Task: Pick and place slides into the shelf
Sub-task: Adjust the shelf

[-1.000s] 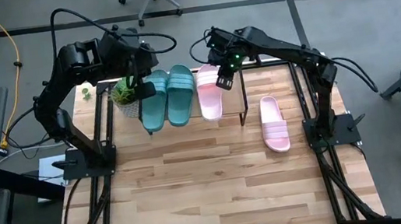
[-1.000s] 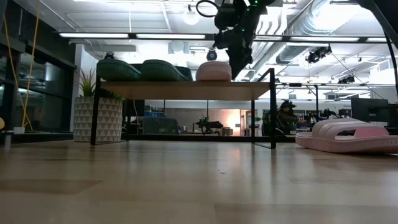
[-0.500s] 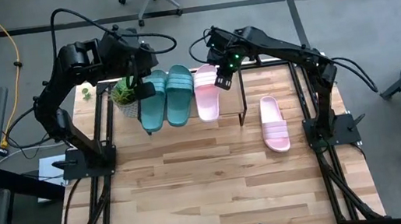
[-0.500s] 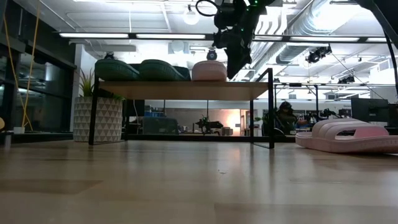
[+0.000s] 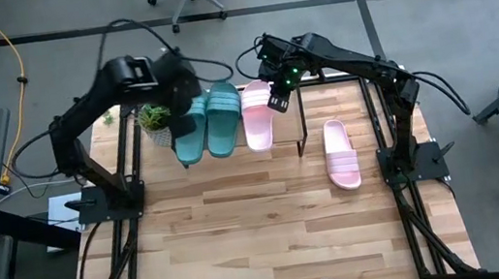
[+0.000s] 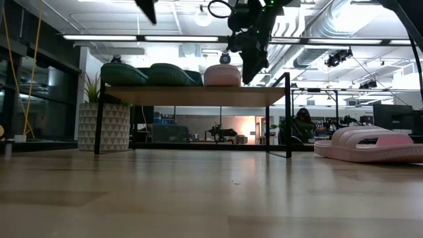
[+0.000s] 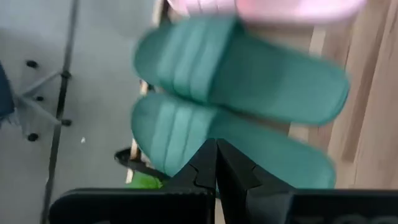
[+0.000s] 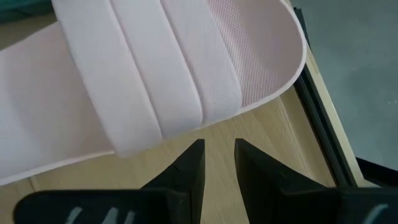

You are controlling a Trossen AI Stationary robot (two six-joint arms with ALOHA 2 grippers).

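The shelf (image 6: 192, 96) stands at the table's far side. On its plank lie two teal slides (image 5: 224, 119) (image 7: 249, 68) and one pink slide (image 5: 259, 118) side by side. A second pink slide (image 5: 341, 153) rests sole-down on the table at the right. My left gripper (image 7: 216, 163) is shut and hangs tipped downward above the leftmost teal slide (image 5: 193, 140); the low view shows it well clear of the slide. My right gripper (image 8: 219, 163) is open by a narrow gap, with nothing between its fingers. It hovers over the shelf's bare right part, beside the pink slide (image 8: 143, 74).
A potted plant (image 5: 157, 121) in a patterned white pot (image 6: 104, 125) stands by the shelf's left end. The near half of the wooden table (image 5: 273, 234) lies bare. Black frame rails run along the table's left and right edges.
My left gripper has come down toward the teal slides and tipped further downward, entering the low view's top. It has stayed shut.
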